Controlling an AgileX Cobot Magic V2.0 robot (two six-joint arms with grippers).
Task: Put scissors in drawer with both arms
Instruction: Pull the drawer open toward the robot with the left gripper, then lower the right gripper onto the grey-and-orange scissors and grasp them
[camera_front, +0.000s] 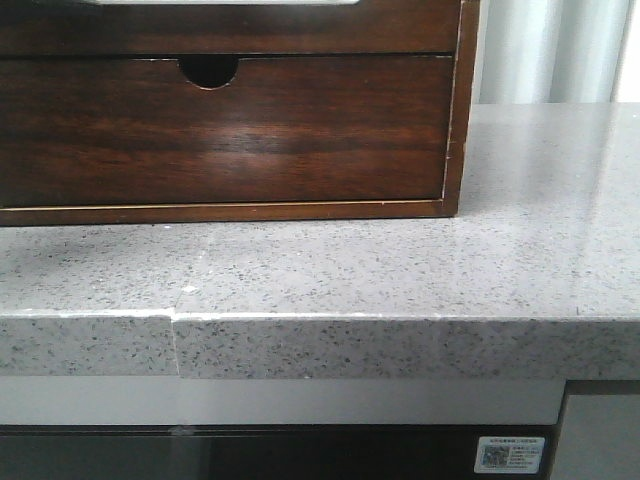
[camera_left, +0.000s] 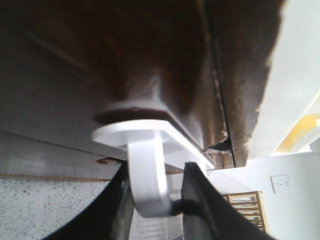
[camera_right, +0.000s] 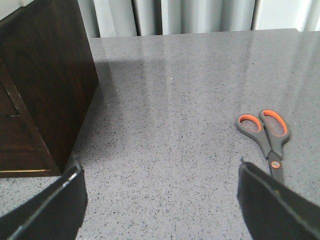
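Dark glossy wood fills my left view. My left end effector (camera_left: 152, 205) is up at the cabinet (camera_front: 455, 120), closed narrow around a white hook (camera_left: 147, 175) on the drawer (camera_front: 230, 30), and both fingers look to be touching it. So I'd say we're at the open-the-drawer step. Next up is probably a straight pull away from the cabinet without slipping off that hook.

Can't see inside the drawer or the notched drawer (camera_front: 220, 130) below it, so no idea what's in them.

The scissors (camera_right: 267, 137) lie flat on the desk (camera_right: 175, 100), well to the right of the cabinet, grey with orange handles. My right end effector (camera_right: 160, 200) hangs near them, spread wide and empty, so that grab isn't done yet.
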